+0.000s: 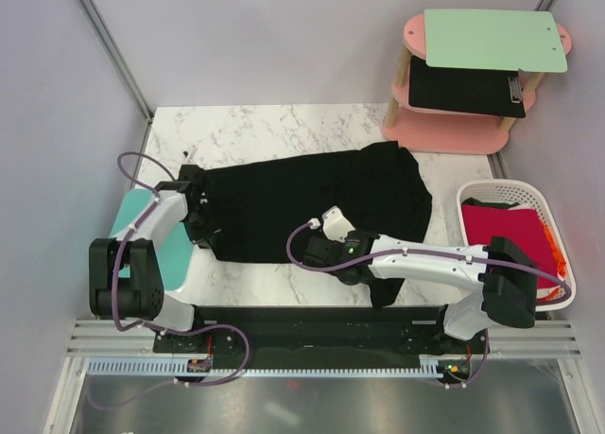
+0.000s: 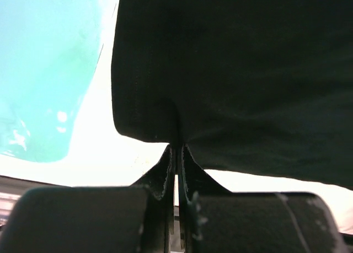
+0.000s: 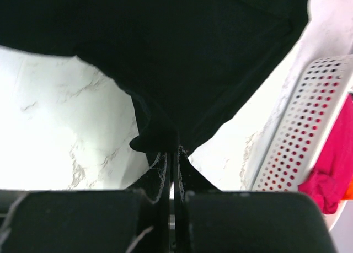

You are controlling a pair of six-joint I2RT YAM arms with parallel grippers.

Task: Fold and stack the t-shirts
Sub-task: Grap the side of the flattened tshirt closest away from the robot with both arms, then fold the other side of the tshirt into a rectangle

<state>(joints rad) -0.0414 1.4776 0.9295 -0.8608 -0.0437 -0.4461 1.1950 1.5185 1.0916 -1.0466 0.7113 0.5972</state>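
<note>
The large black t-shirt (image 1: 312, 202) lies spread across the marble table. My left gripper (image 1: 200, 228) is shut on its left edge; in the left wrist view the black cloth (image 2: 231, 71) is pinched between the closed fingertips (image 2: 177, 149). My right gripper (image 1: 326, 254) is shut on the shirt's near edge; the right wrist view shows the cloth (image 3: 182, 54) bunched at the closed tips (image 3: 172, 151). A crimson-red shirt (image 1: 509, 231) lies in the white basket (image 1: 473, 196) at the right, with a bit of orange fabric (image 1: 560, 260) at its edge.
A teal cutting board (image 1: 175, 250) lies at the table's left, under the left arm. A pink three-tier stand (image 1: 454, 131) at the back right carries a mint board (image 1: 492, 39) and a black clipboard (image 1: 463, 89). The basket wall (image 3: 300, 132) is well to the right of the right gripper.
</note>
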